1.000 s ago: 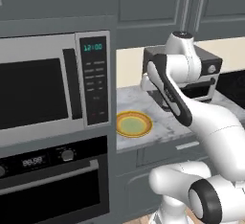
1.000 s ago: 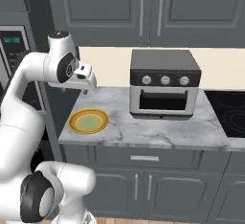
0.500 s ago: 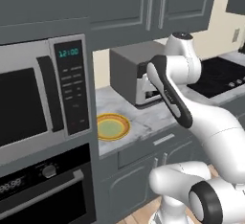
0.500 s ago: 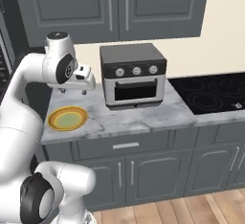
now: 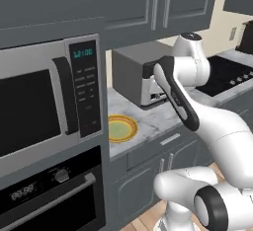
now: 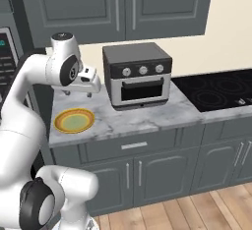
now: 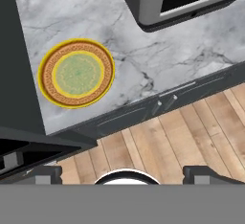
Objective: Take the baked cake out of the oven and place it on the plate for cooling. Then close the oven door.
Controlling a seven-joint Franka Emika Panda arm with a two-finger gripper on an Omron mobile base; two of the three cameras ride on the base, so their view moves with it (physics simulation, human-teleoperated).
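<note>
The plate point(image 7: 76, 72), yellow-orange at the rim and pale green in the middle, lies bare on the marble counter point(image 7: 158, 60); it is also seen as the plate point(image 5: 121, 128) and the plate point(image 6: 74, 121). My gripper point(image 6: 78, 91) hangs open and empty high over the floor in front of the counter, short of the plate, with its fingertips point(image 7: 45, 173) spread wide. The oven point(image 5: 34, 190) sits low at the left under the microwave. The oven door point(image 5: 54, 203) with its silver bar handle looks upright against the oven front. The cake is hidden.
A silver microwave point(image 5: 39, 106) fills the wall column left of the counter. A grey toaster oven point(image 6: 140, 74) stands right of the plate, and a black cooktop point(image 6: 216, 89) lies further right. Cabinets hang overhead, with wood floor point(image 7: 182, 137) below the counter's edge.
The base has moved, so both base views shifted: the microwave and toaster oven slid left in the pictures. The arm's pose looks the same and the gripper stays open.
</note>
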